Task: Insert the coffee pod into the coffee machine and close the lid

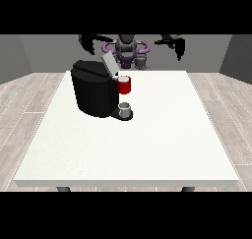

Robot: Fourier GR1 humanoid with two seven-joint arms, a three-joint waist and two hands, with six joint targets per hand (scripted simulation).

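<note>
The white worktop fills most of the front view, and the whole stretch towards its near edge and both near corners lies bare. A black coffee machine stands in the far half, nearer the edge at the view's left than the one at the right. Its grey lid is raised and tilts up towards the far edge. A red thing at the machine sits on its front, on the side facing the worktop's middle. Below it a small grey thing stands upright on the machine's base; whether this is the pod I cannot tell.

Both arms are held high behind the far edge, well apart from the machine. The robot hand at the view's left and the robot hand at the view's right hold nothing; how their fingers lie I cannot tell.
</note>
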